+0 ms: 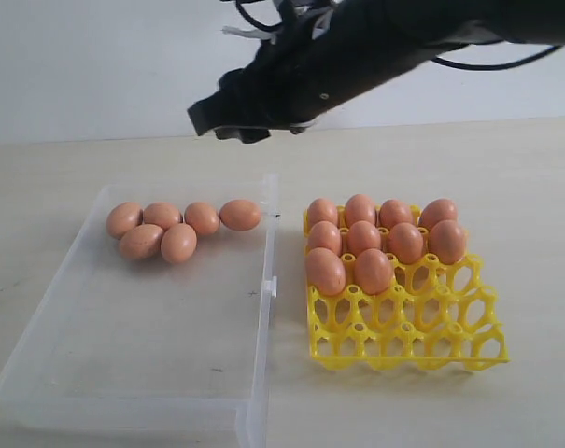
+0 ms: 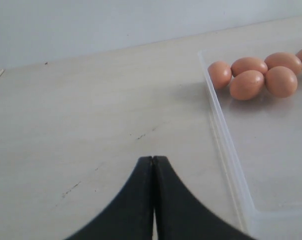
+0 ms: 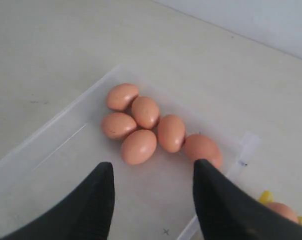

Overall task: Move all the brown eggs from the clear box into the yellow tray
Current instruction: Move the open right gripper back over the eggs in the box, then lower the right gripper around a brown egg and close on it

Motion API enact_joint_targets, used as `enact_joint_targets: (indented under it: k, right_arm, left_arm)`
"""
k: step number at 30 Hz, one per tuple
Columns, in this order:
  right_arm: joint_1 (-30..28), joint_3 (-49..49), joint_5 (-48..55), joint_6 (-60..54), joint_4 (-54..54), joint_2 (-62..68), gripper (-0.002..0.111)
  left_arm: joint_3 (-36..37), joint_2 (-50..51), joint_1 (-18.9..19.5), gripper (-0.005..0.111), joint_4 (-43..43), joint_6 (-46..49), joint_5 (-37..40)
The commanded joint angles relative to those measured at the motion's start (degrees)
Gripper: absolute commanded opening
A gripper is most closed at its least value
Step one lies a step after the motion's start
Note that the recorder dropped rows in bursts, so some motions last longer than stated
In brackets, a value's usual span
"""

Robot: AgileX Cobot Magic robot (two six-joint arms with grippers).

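Note:
Several brown eggs (image 1: 179, 242) lie clustered at the far end of the clear box (image 1: 95, 373); the same cluster shows in the right wrist view (image 3: 139, 146) and the left wrist view (image 2: 246, 84). The yellow tray (image 1: 422, 336) to the right holds several more brown eggs (image 1: 374, 270) in its far rows. My right gripper (image 3: 153, 167) hangs open and empty above the box, near the eggs. In the exterior view its black arm (image 1: 329, 65) reaches in from the upper right. My left gripper (image 2: 153, 159) is shut and empty over bare table beside the box.
The near rows of the tray (image 1: 450, 350) have open cells. The box's near half (image 1: 142, 345) holds nothing. A small clip (image 1: 271, 286) sits on the box wall facing the tray. Pale table (image 1: 525, 187) surrounds both.

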Motion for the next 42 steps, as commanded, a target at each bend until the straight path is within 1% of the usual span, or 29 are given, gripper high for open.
enact_joint_targets:
  k: [1,5,7,10,15,21,29,36,42]
  right_arm:
    - [0.8,-11.9,8.8,1.8,0.4,8.5,0.049]
    - [0.8,-24.4,18.5,4.2,2.7,17.7,0.049]
    - [0.8,-30.5,22.4,6.1,2.9,22.4,0.052]
    - [0.8,-37.0,24.4,8.9,2.9,27.8,0.055]
    - [0.8,-43.2,24.5,13.2,1.9,34.0,0.056]
    - [0.8,-45.4,25.5,16.4,2.1,39.0,0.056]
    - [0.8,-46.6,23.5,19.8,3.8,43.3,0.056]
    - [0.8,-46.6,21.5,23.5,4.4,44.9,0.056]
    - [0.8,-46.6,21.2,24.2,4.1,46.0,0.056]
  left_arm:
    - [-0.2,-0.3,-0.3,0.0,-0.1,-0.3,-0.4]
    - [-0.2,-0.3,-0.3,0.0,-0.1,-0.3,-0.4]
    - [-0.2,-0.3,-0.3,0.0,-0.1,-0.3,-0.4]
    - [-0.2,-0.3,-0.3,0.0,-0.1,-0.3,-0.4]
    - [-0.2,-0.3,-0.3,0.0,-0.1,-0.3,-0.4]
    - [-0.2,-0.3,-0.3,0.0,-0.1,-0.3,-0.4]
    - [-0.2,-0.3,-0.3,0.0,-0.1,-0.3,-0.4]
    - [-0.2,-0.3,-0.3,0.0,-0.1,-0.3,-0.4]
    - [-0.2,-0.3,-0.3,0.0,-0.1,-0.3,-0.4]
